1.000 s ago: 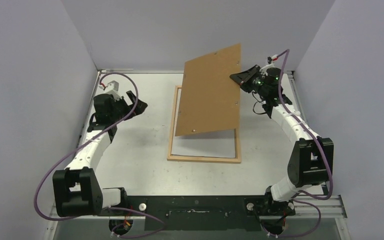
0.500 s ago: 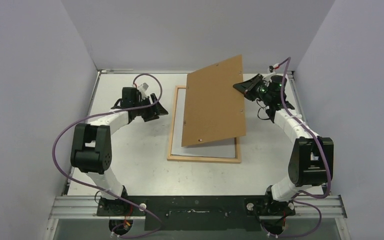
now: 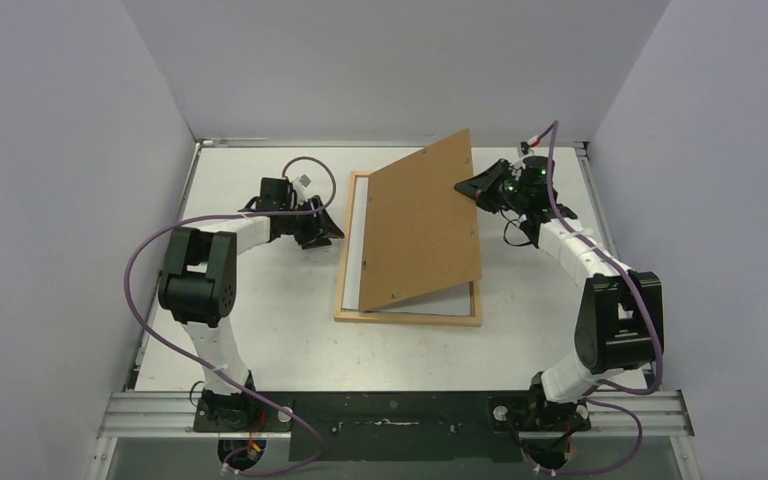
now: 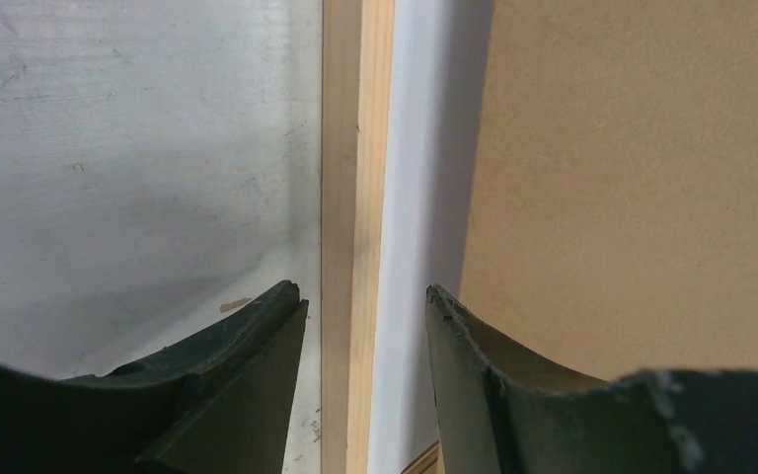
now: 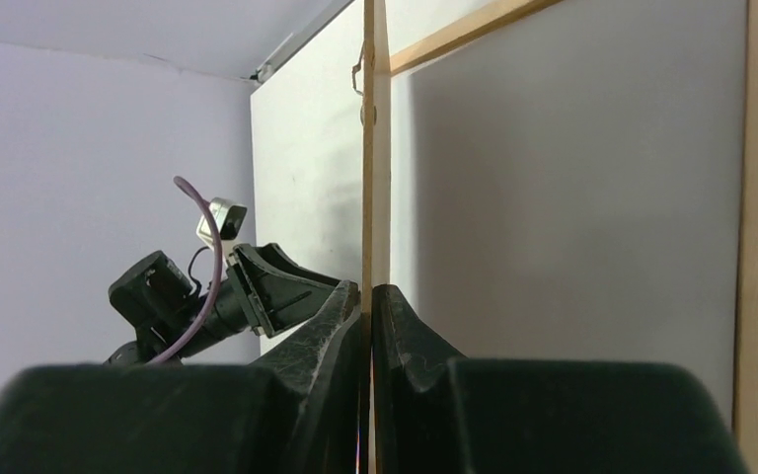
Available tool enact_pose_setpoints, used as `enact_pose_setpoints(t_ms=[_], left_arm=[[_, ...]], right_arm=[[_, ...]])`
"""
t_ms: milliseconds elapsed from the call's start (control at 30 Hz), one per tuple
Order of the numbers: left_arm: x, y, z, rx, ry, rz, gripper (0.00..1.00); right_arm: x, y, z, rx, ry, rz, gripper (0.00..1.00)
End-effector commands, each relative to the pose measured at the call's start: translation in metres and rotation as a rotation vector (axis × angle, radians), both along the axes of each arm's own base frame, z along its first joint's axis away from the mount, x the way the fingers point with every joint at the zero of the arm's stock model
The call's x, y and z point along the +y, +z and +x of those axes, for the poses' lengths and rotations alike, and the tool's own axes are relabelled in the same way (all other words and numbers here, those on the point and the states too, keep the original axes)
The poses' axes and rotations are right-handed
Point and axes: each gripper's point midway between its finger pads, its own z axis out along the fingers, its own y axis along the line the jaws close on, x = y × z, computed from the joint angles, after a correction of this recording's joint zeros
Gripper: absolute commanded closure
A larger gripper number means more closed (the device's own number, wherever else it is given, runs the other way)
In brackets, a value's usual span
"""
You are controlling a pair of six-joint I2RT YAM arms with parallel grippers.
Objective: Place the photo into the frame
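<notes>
Jaws of the left gripper (image 4: 363, 291) stand apart astride the left rail of the frame (image 4: 357, 148); the right gripper (image 5: 367, 288) is clamped on the backing board (image 3: 420, 230).
Neither left finger visibly touches the rail. The frame lies flat on the table (image 3: 260, 330). The board, pinched at its right edge, hangs tilted over the frame. The photo (image 3: 359, 250) lies inside the frame, white back up, mostly covered by the board.
</notes>
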Motion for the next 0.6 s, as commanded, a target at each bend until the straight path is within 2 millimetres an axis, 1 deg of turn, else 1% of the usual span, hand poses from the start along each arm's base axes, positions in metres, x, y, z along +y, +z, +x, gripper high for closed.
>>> enact_pose_setpoints(t_ms=[0, 167, 300, 367, 567], left_arm=[[-0.003, 0.005, 0.012, -0.022, -0.008, -0.003, 0.54], [-0.003, -0.007, 0.009, 0.011, -0.001, 0.001, 0.56], [-0.004, -0.013, 0.009, 0.028, -0.005, -0.005, 0.61], [-0.005, -0.015, 0.009, 0.035, -0.013, -0.010, 0.65], [-0.006, -0.022, 0.006, 0.054, -0.023, -0.007, 0.71]], right_arm=[[0.014, 0.023, 0.007, -0.070, 0.014, 0.029, 1.00], [0.023, 0.016, 0.010, -0.062, 0.024, 0.025, 1.00], [0.028, 0.013, 0.013, -0.064, 0.029, 0.030, 1.00], [0.028, 0.013, 0.014, -0.069, 0.024, 0.034, 1.00], [0.028, 0.021, 0.019, -0.100, 0.011, 0.050, 1.00]])
